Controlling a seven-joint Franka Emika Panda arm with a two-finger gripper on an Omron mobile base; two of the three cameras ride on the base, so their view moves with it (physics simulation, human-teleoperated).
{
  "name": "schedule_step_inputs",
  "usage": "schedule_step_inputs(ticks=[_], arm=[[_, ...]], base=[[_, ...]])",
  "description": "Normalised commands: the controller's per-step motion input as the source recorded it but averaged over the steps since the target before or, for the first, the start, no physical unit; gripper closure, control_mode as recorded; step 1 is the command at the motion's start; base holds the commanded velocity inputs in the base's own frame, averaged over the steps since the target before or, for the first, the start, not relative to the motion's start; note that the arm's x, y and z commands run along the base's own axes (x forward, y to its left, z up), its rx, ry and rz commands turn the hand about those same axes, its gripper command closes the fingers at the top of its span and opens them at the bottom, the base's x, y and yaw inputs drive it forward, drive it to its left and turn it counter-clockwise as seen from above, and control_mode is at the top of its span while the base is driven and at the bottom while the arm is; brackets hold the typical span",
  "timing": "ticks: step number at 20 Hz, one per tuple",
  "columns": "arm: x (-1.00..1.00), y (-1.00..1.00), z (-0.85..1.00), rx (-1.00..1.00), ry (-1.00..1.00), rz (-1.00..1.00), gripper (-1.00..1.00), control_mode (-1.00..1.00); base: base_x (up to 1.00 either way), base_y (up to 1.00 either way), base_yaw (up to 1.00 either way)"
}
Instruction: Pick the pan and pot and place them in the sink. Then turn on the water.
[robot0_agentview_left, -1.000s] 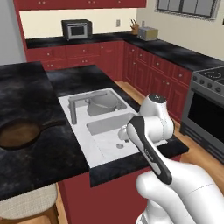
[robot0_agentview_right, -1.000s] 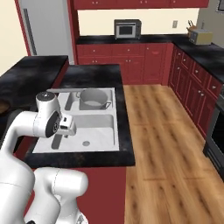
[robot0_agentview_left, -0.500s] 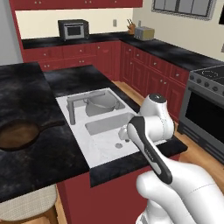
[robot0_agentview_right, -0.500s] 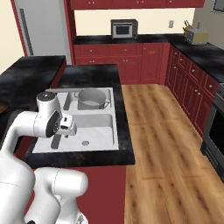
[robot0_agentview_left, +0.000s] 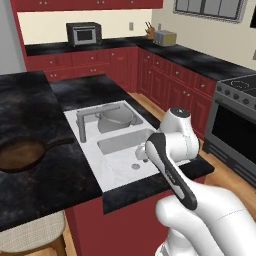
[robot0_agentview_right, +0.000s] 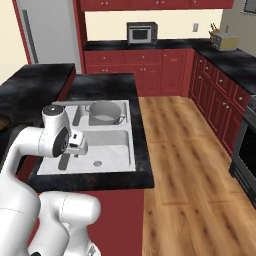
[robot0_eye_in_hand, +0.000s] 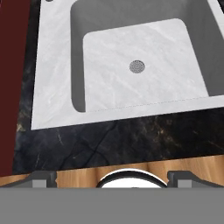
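already the grey pot (robot0_agentview_left: 116, 118) sits in the far basin of the white sink (robot0_agentview_left: 112, 167), next to the faucet post (robot0_agentview_left: 83, 126), while the brown pan (robot0_agentview_left: 22, 152) lies on the black counter (robot0_agentview_left: 40, 172) well to the left of the sink. the gripper (robot0_eye_in_hand: 112, 177) hangs above the counter edge before the near basin, fingertips (robot0_eye_in_hand: 42, 179) spread wide and holding nothing.
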Motion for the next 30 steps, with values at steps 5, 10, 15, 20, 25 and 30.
schedule_step_inputs(ticks=[5,10,15,20,25,30], arm=[[0.0,0.0,0.0,0.0,0.0,0.0,-1.0,1.0],[0.0,0.04,0.0,0.0,0.0,0.0,-1.0,-1.0],[0.02,0.58,0.01,0.0,-0.12,0.29,-1.0,-1.0],[-0.01,0.59,0.62,-0.05,-0.13,0.37,-1.0,-1.0],[0.02,0.28,0.67,-0.01,-0.01,0.23,-1.0,-1.0],[0.02,0.41,0.58,-0.08,0.0,0.13,-1.0,-1.0]], base=[[0.0,0.0,0.0],[0.0,0.0,0.0],[0.0,0.0,0.0],[0.0,0.0,0.0],[0.0,0.0,0.0],[0.0,0.0,0.0]])
